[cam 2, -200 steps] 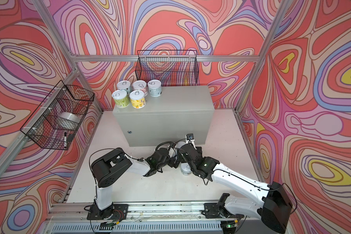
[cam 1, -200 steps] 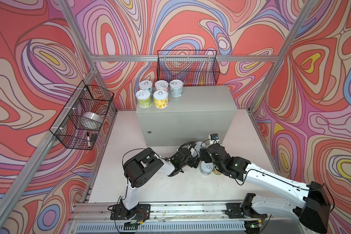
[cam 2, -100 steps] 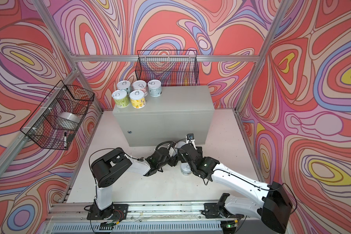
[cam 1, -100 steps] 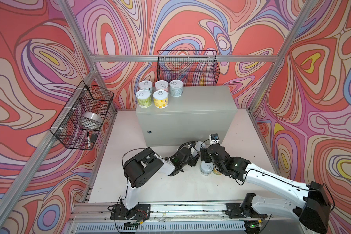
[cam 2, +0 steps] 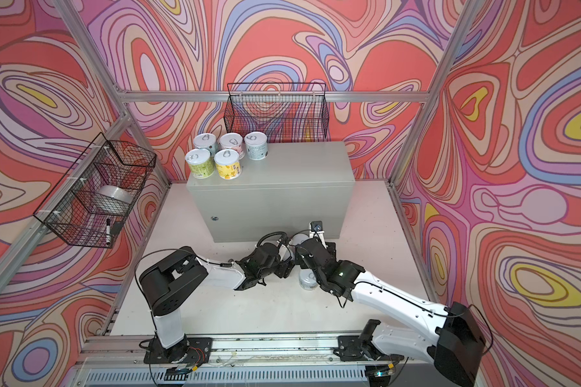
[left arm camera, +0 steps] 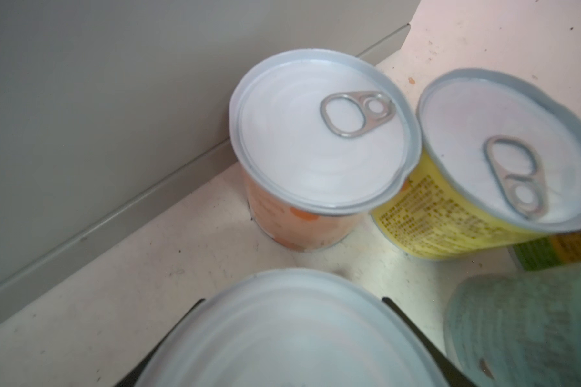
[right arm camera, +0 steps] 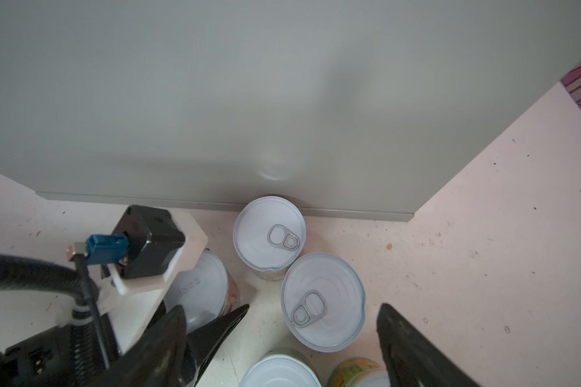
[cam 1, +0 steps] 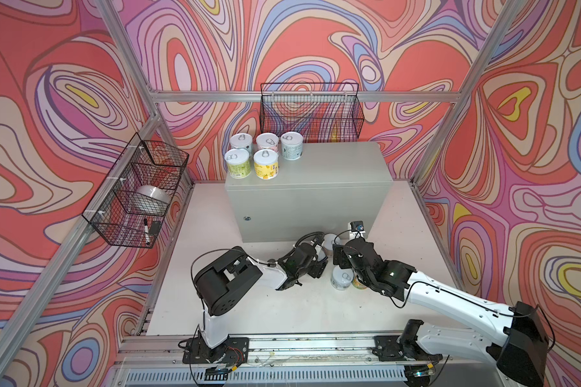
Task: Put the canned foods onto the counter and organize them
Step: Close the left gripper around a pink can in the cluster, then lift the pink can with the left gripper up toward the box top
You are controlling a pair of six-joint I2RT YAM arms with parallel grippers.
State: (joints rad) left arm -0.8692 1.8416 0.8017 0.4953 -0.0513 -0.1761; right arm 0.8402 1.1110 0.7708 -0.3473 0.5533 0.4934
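Several cans [cam 1: 266, 163] stand at the back left of the counter [cam 1: 332, 174]. On the floor by the counter's front stand an orange can [left arm camera: 322, 134], a yellow can [right arm camera: 322, 301], a pale blue-green can [cam 1: 341, 278] and a green-and-yellow can [right arm camera: 356, 372]. My left gripper [left arm camera: 292, 301] is shut on another can [right arm camera: 195, 284], whose plain stamped end faces up. My right gripper [right arm camera: 312, 321] hangs open over the yellow can, with a finger on either side and apart from it. In both top views the two grippers [cam 1: 319, 261] [cam 2: 302, 254] nearly meet.
A black wire basket [cam 1: 311, 110] hangs on the back wall behind the counter. Another basket [cam 1: 138, 187] on the left wall holds a tape roll [cam 1: 151, 197] and a marker [cam 1: 146, 231]. A metal rail [cam 1: 299, 345] runs along the front.
My left gripper has closed on the can between its fingers. Both arms have hardly moved.
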